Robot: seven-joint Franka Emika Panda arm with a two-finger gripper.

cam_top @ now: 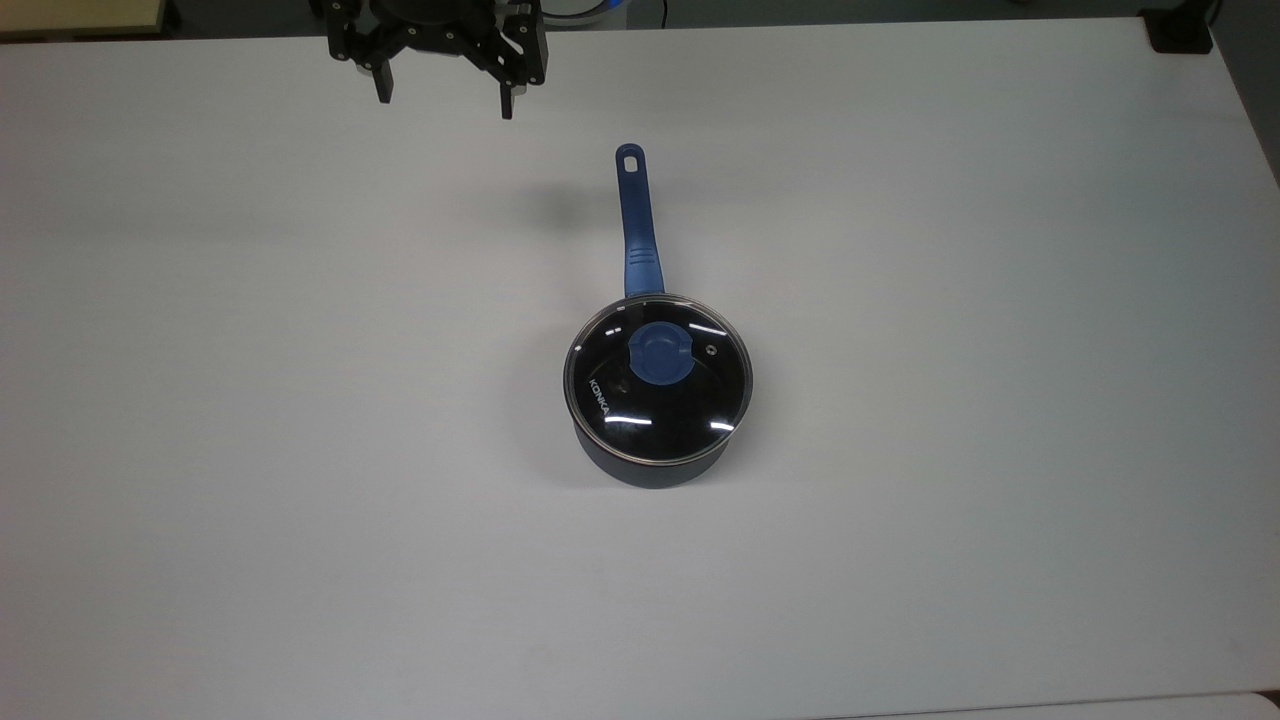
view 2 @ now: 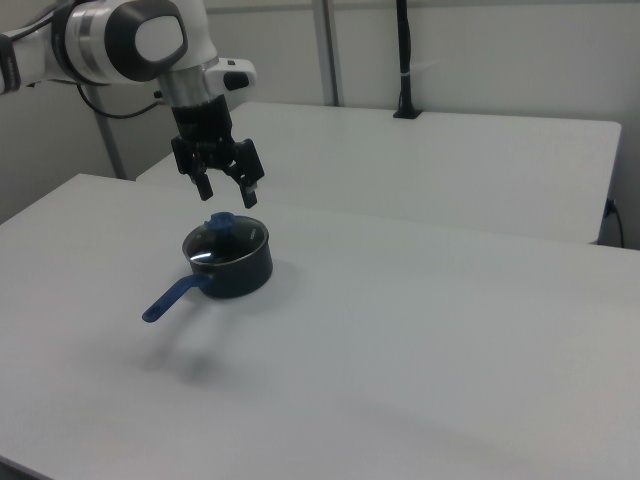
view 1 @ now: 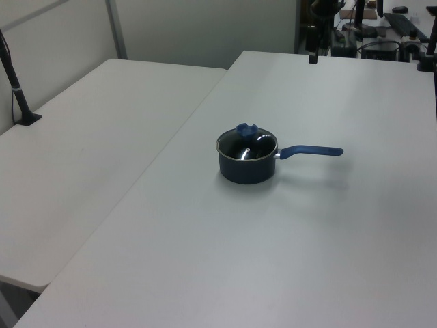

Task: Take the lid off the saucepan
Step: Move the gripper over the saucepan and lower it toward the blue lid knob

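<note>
On a white tabletop (cam_top: 300,400) sits one saucepan (cam_top: 650,470), small, round and dark navy, with one glass lid (cam_top: 657,380) resting flat on its rim. Through the clear glass the inside of the pan reads as black. One blue knob (cam_top: 659,352) stands at the lid's centre, with a small steam vent (cam_top: 711,350) just beside it and white KONKA lettering (cam_top: 599,397) near the steel rim on the top view's left. One long blue handle (cam_top: 636,222) runs straight from the pan toward the top view's upper edge, and the hole at its end is plain to see.

Most of the pan's wall is hidden under the lid in the top view, where just a crescent of it appears at the bottom. In the left view the saucepan (view 1: 247,164) sits near the middle with its handle pointing to the left view's right. The lettering cannot be read there.

One end effector (cam_top: 444,100) hangs at the top view's upper edge, its body cut off by the frame. Its two dark fingers are spread wide apart and hold nothing. In the right view the end effector (view 2: 227,192) hovers above the saucepan (view 2: 232,262), clear of the lid's knob (view 2: 221,220), on a white and grey arm (view 2: 130,40) that enters from the right view's left edge and is cut off there.

A second white table (view 1: 89,150) stands alongside.
</note>
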